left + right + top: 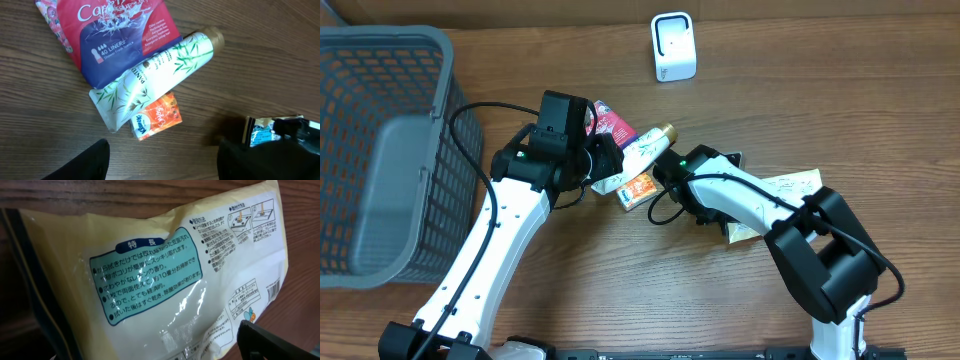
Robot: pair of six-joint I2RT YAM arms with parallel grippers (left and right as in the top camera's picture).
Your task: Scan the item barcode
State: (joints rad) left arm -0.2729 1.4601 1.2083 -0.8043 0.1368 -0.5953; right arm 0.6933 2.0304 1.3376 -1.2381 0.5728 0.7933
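The items lie in a cluster on the wood table: a red liner pack (115,35), a white bamboo-print tube (150,75) and a small orange tissue pack (156,116). My left gripper (164,148) hovers just in front of them, open, with only bare table between its fingers; from above it (605,160) hangs over the cluster. A pale yellow pack with Japanese print (165,275) fills the right wrist view. My right gripper (708,212) is low over that pack (782,192), open; one finger (272,341) shows at the pack's edge. The white scanner (673,47) stands at the back.
A grey mesh basket (380,150) takes up the left side of the table. The right arm (285,132) reaches in close beside the cluster, near my left gripper. Bare wood shows in front of the items and to the far right.
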